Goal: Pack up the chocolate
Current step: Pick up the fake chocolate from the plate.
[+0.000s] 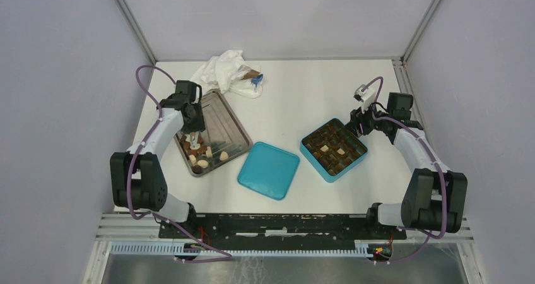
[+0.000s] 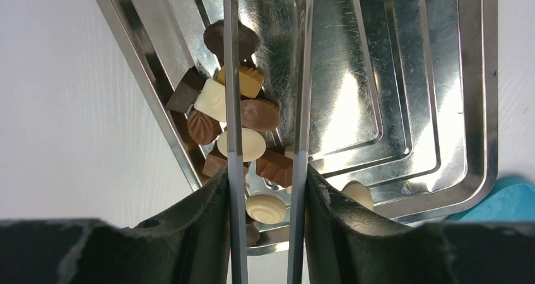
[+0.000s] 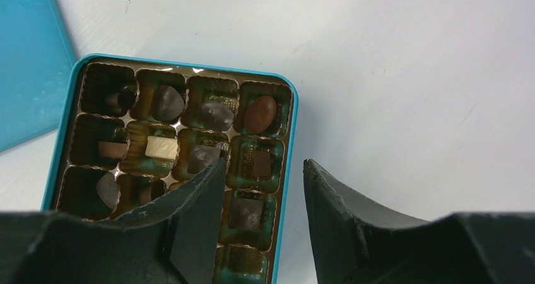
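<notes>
Chocolate lay partly in the tray and partly in the box, with an arm over each.

On the white table (image 1: 303,101), the rectangular steel tray (image 1: 221,123) sat at left, the flat teal lid (image 1: 269,170) in the middle and the open teal box (image 1: 314,163) at right. The left gripper (image 1: 194,139) hung over the tray's near corner, jaws narrowly apart with nothing seen pinched. The right gripper (image 3: 262,165) hung over the box's edge, jaws moderately apart and empty. Brown and cream chocolate pieces (image 2: 243,142) lay heaped in that tray corner, and others sat in the box's cups.
</notes>
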`<control>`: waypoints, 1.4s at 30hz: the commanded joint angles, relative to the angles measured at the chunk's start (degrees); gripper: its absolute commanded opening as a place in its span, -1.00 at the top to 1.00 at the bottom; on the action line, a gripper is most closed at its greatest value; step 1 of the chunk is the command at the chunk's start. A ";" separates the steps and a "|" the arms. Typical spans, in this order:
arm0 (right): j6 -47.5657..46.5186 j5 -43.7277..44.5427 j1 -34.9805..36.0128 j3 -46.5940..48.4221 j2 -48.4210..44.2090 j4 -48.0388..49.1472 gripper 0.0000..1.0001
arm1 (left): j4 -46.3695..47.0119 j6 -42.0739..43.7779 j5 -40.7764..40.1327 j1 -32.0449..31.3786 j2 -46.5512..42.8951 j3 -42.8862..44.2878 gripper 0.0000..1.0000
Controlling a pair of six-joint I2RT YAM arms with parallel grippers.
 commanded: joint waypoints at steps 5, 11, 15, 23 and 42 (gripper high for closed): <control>-0.68 -1.26 -0.18 0.33 0.42 0.67 -0.09 | 1.55 2.61 -2.68 1.02 -2.72 2.48 0.08; -0.65 -1.44 -0.18 0.34 0.55 0.63 -0.09 | 1.51 2.71 -1.71 1.55 -1.59 2.48 0.07; -0.65 -1.52 -0.18 0.33 0.51 0.64 -0.09 | 1.40 2.86 -0.01 1.76 -0.64 2.59 0.07; -0.78 -1.61 -0.19 0.33 0.60 0.51 -0.09 | 1.06 2.81 1.59 2.39 1.71 2.92 0.07; -0.84 -1.71 -0.14 0.37 0.43 0.41 -0.09 | 0.78 2.84 5.64 2.54 2.20 2.67 0.18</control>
